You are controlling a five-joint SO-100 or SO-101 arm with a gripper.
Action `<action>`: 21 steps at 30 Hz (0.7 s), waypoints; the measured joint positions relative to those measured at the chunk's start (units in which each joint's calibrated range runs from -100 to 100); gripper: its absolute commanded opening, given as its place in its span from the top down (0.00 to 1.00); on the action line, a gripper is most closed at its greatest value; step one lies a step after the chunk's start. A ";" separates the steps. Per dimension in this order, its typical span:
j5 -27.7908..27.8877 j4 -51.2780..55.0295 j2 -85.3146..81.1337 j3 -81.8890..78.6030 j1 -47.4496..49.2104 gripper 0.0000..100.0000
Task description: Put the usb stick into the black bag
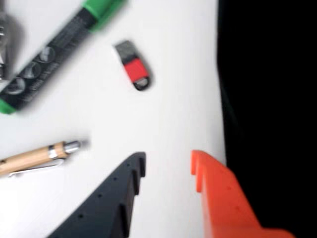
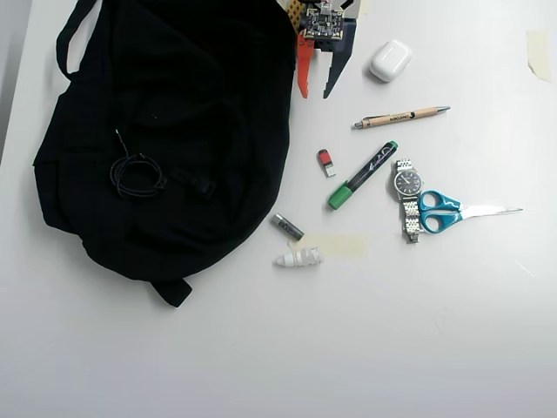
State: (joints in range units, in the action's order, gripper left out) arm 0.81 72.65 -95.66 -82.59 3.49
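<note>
The usb stick (image 2: 325,162), red with a silver end, lies flat on the white table just right of the black bag (image 2: 165,131); it also shows in the wrist view (image 1: 133,66). The bag is a large backpack with a coiled cord (image 2: 135,174); its edge fills the right of the wrist view (image 1: 270,89). My gripper (image 2: 313,92) hangs open and empty at the top of the overhead view, well short of the stick. In the wrist view (image 1: 168,166) its black and orange fingers point toward the stick, with a clear gap of table between.
A green marker (image 2: 363,175) lies right of the stick, a wooden pen (image 2: 402,117) above it. A white earbud case (image 2: 390,60), a watch (image 2: 406,196), blue scissors (image 2: 457,211), a grey battery (image 2: 286,227) and a white ribbed piece (image 2: 298,258) lie around.
</note>
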 measured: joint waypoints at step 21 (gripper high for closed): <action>5.42 2.30 51.63 39.16 3.01 0.87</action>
State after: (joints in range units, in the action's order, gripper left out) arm 6.23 74.95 -44.04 -43.43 6.50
